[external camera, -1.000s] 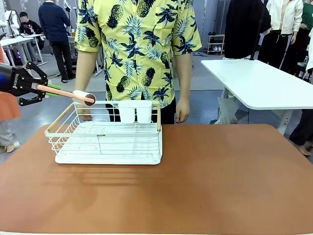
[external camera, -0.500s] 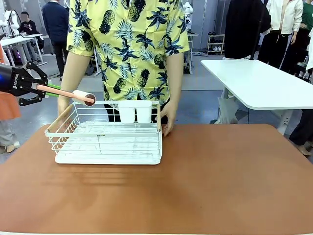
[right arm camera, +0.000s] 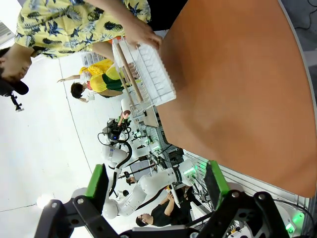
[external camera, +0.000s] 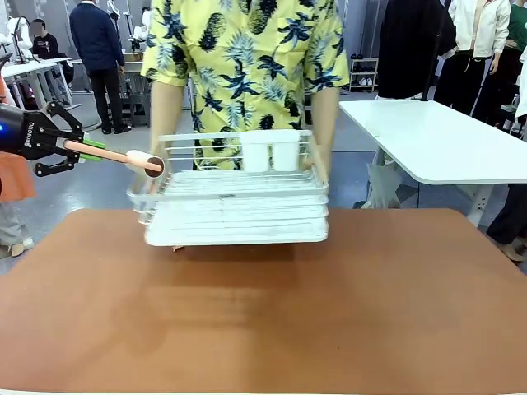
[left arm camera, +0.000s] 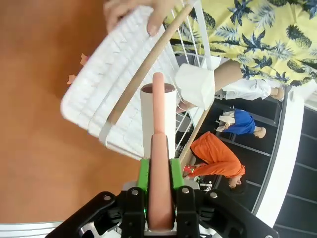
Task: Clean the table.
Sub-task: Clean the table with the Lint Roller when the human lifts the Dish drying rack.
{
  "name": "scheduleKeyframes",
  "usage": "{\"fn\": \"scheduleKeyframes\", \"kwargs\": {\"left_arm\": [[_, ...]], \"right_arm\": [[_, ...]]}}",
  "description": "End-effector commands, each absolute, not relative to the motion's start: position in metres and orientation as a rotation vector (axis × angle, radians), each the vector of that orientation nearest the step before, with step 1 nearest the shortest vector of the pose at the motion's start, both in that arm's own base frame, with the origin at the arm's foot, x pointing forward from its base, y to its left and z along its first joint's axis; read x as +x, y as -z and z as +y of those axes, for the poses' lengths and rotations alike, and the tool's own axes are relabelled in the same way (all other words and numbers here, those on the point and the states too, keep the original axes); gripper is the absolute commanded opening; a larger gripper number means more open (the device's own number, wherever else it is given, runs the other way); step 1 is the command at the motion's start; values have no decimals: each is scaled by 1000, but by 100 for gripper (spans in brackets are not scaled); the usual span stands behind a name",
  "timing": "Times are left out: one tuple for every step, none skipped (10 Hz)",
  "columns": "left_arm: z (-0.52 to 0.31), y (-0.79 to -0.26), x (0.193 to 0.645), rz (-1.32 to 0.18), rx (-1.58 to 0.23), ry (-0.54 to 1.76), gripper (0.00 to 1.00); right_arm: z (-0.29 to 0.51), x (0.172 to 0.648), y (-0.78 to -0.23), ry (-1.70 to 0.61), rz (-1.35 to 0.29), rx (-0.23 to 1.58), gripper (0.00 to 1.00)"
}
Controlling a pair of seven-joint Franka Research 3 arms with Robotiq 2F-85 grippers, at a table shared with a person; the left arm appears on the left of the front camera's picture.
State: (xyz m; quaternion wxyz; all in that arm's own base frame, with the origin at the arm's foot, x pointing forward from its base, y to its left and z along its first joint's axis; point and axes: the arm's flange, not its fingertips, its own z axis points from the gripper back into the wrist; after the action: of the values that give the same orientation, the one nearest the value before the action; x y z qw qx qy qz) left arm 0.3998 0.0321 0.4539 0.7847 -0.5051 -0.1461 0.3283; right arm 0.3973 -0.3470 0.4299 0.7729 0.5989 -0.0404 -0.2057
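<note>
Left fingers (left arm camera: 143,173) pinch a roller's (left arm camera: 158,114) pink handle beyond the counter's (external camera: 329,313) far-left corner. Right fingers (right arm camera: 96,181) are spread. A person (external camera: 247,58) holds a white rack (external camera: 239,218) above the far edge. The print on the left gripper reads ROBOTIQ.

Table (external camera: 346,313) bears small orange scraps (left arm camera: 72,78)
</note>
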Motion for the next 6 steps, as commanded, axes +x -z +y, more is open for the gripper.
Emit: {"fn": "scheduleKeyframes", "kwargs": {"left_arm": [[36,-452,399,-327,-1082,-722,0],[36,-452,399,-327,-1082,-722,0],[36,-452,399,-327,-1082,-722,0],[36,-452,399,-327,-1082,-722,0],[36,-452,399,-327,-1082,-722,0],[36,-452,399,-327,-1082,-722,0]], "right_arm": [[-346,397,-433,442,-92,1295,100],[-346,397,-433,442,-92,1295,100],[-346,397,-433,442,-92,1295,100],[-346,397,-433,442,-92,1295,100],[-346,397,-433,442,-92,1295,100],[-346,397,-433,442,-92,1295,100]]}}
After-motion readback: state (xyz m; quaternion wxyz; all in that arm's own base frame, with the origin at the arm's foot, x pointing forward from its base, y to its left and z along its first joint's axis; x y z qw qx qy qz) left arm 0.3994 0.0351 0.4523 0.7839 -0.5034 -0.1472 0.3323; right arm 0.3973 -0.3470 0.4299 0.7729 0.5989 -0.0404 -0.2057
